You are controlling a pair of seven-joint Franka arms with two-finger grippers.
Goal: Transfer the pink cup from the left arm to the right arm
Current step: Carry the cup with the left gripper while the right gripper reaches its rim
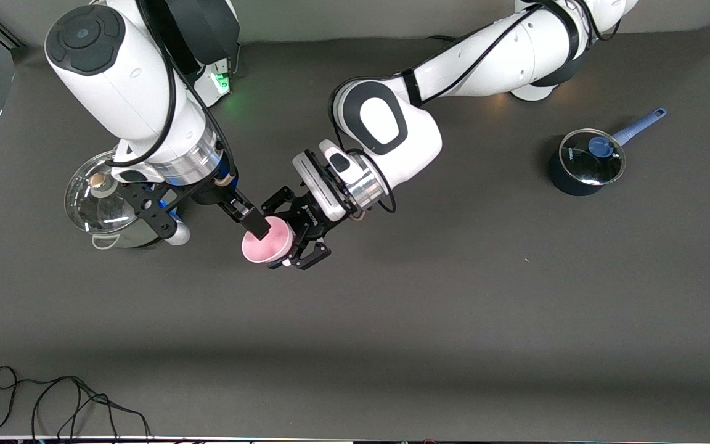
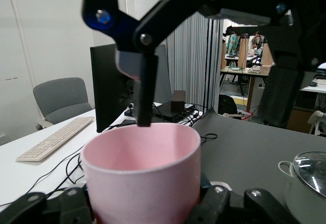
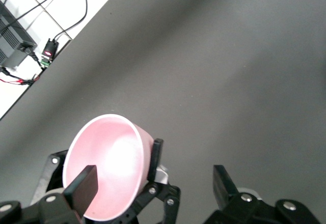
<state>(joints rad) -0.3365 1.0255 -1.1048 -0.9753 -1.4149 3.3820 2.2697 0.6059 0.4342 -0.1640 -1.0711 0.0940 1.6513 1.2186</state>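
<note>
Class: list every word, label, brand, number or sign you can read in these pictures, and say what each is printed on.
No text can be read.
White lettering on the left end effector: too small to read.
Small label on the blue pot's lid: too blurred to read.
Pink cup: plain, no print.

We see a wide table covered in a dark grey matte sheet (image 1: 453, 320). Toward the left arm's end stands a small dark blue saucepan with a glass lid and a long blue handle (image 1: 586, 161). Toward the right arm's end stands a pale metal pot with a domed glass lid and a brass-coloured knob (image 1: 99, 197), partly covered by the right arm. A thin black cable (image 1: 65, 401) lies looped on the sheet at the edge nearest the front camera, at the right arm's end. The two pots are well apart.
</note>
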